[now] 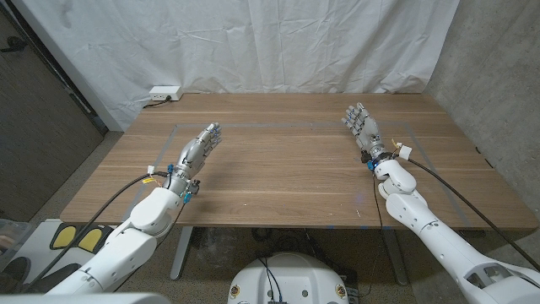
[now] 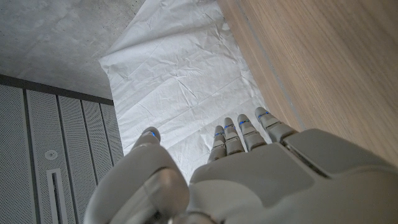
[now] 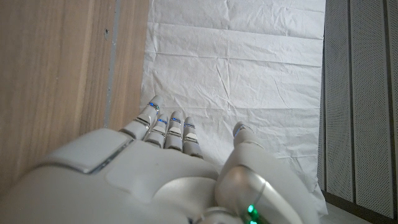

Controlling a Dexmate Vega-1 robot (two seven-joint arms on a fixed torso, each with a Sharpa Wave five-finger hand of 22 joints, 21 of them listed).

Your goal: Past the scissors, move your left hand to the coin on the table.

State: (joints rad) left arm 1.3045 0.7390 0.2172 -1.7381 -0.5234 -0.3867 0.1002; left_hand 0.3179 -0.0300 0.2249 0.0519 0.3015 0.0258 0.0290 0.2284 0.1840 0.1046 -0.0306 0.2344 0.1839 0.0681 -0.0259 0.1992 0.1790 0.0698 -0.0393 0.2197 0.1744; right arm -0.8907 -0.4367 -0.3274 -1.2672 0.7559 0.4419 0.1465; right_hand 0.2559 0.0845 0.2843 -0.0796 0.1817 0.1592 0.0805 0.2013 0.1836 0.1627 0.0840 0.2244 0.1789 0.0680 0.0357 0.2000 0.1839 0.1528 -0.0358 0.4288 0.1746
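Observation:
My left hand (image 1: 197,151) is over the left part of the wooden table (image 1: 287,160), fingers stretched out toward the far edge and holding nothing. My right hand (image 1: 363,128) is over the right part of the table, also with fingers straight and apart and nothing in it. In the left wrist view the palm side of my left hand (image 2: 261,180) shows, fingers pointing along the table toward the white sheet. The right wrist view has the palm side of my right hand (image 3: 149,180) doing the same. I see no scissors and no coin on the table.
A white power strip (image 1: 164,94) lies at the table's far left corner. A white sheet (image 1: 253,42) hangs behind the table. Thin tape lines (image 1: 278,127) mark a rectangle on the tabletop. Cables (image 1: 126,190) run along both forearms.

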